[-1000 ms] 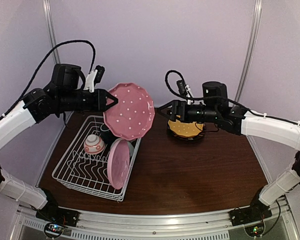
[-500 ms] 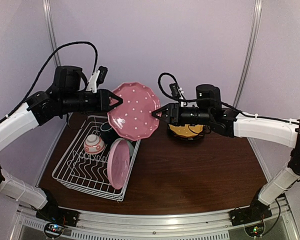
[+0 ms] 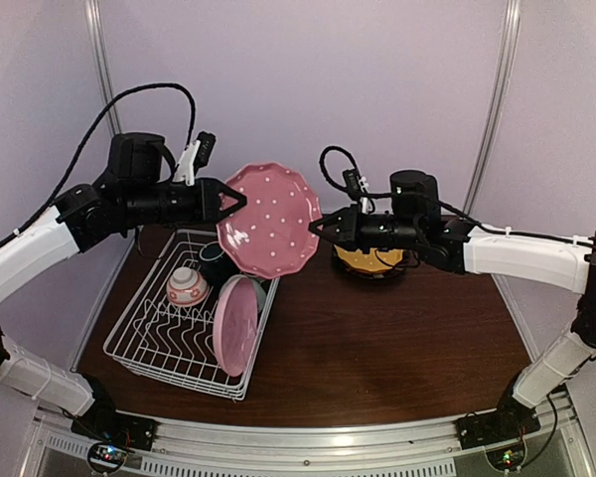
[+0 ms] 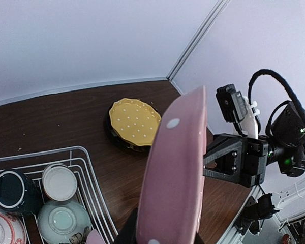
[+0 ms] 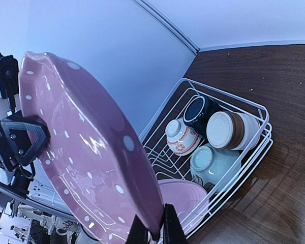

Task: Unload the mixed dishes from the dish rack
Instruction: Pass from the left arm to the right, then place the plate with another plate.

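Left gripper (image 3: 236, 202) clenched on dotted pink plate (image 3: 273, 221), aloft on edge over the rack (image 3: 129, 343) (handover, likely). Right gripper (image 3: 314, 227) straddles the opposite rim, now clamped.

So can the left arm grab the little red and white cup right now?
Probably not yet. The left gripper is shut on the pink dotted plate, held up in the air, so it is too busy for the red and white cup.

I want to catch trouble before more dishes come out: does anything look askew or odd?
Only the light pink plate: it stands on edge at the rack's right side, tilted against the wire wall rather than upright in a slot, so it might slide. Nothing looks spilled or broken.
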You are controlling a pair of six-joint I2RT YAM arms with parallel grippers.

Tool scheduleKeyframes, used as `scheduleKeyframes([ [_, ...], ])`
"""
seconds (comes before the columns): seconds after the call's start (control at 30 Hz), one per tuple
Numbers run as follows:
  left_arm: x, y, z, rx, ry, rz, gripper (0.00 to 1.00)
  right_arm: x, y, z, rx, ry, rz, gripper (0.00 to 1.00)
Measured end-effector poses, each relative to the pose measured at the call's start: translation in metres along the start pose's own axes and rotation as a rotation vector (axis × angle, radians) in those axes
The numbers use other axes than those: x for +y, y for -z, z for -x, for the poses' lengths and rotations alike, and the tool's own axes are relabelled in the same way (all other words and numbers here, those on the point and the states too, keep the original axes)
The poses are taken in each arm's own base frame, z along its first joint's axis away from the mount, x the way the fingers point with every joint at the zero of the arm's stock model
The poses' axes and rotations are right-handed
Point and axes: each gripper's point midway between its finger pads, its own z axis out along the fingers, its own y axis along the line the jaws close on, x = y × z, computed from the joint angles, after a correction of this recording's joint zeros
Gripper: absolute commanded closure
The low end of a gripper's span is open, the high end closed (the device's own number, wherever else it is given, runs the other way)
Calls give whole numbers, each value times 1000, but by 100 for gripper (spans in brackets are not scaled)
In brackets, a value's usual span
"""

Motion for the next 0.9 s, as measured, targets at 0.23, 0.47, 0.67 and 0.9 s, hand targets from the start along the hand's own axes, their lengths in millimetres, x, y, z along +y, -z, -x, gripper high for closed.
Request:
scheduleKeyframes([
  [0.23, 3, -3, -3, -3, -1, 18, 67, -6, 0, 0, -7, -14, -26, 100],
  [0.47, 5, -1, 16, -85, 20, 36, 10, -39, 9, -13, 28, -56, -104, 100],
  [0.67, 11, 0, 21, -108, 30, 77, 2, -89, 30, 0, 2, -127, -234, 100],
  [0.9, 18, 2, 23, -116, 32, 122, 3, -155, 74, 30, -80, -202, -436, 100],
])
